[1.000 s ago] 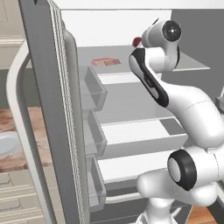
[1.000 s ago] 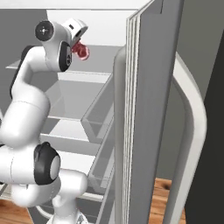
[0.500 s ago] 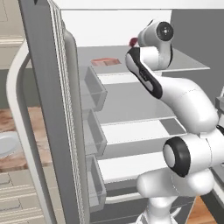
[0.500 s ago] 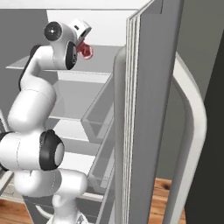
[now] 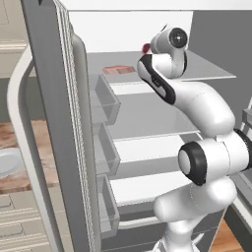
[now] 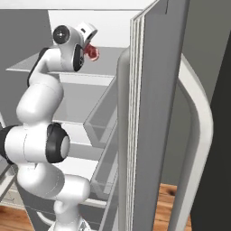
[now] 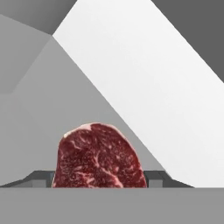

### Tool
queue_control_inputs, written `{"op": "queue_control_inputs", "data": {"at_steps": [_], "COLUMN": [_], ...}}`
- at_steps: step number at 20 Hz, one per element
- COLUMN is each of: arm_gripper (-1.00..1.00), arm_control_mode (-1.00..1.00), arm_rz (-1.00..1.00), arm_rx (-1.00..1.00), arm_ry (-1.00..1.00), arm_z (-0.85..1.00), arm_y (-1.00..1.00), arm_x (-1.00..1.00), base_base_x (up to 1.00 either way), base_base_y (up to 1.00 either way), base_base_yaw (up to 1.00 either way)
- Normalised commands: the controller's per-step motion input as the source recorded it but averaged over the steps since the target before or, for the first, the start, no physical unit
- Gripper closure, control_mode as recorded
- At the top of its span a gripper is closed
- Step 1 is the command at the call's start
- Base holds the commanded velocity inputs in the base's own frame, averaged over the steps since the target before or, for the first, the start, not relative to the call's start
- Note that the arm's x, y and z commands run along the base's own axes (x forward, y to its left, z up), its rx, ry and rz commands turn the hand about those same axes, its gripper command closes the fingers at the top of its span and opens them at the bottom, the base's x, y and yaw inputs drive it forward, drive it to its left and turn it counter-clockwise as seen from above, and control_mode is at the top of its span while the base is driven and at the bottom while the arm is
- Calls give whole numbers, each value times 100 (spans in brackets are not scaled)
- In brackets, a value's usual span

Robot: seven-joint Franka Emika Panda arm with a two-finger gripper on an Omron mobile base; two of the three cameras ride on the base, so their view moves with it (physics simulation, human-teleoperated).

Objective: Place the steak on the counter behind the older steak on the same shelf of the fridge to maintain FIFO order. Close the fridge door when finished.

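Pincer (image 6: 91, 48) grasps the steak (image 7: 99, 156), carried above the shelf (image 5: 206, 69), older steak (image 5: 118, 70) at nine o'clock, so it can go behind.

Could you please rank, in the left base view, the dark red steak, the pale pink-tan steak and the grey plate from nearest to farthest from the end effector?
1. Dark red oval steak: held in the end effector.
2. Pale pink-tan rectangular steak: on the top shelf, just left.
3. Grey plate: far left, on the counter.
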Motion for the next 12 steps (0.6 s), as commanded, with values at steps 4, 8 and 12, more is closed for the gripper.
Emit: {"op": "queue_control_inputs", "data": {"at_steps": [4,8,12], "arm_gripper": [100,100,100], "arm_control_mode": [-100,-100,-100], "arm_rz": [0,1,0], "arm_rx": [0,0,0], "arm_ry": [0,0,0], "arm_z": [-1,0,-4], "arm_y": [0,0,0], "arm_x": [35,25,14], "base_base_x": [0,0,0], "base_base_y": [0,0,0], "base_base_yaw": [0,0,0]}}
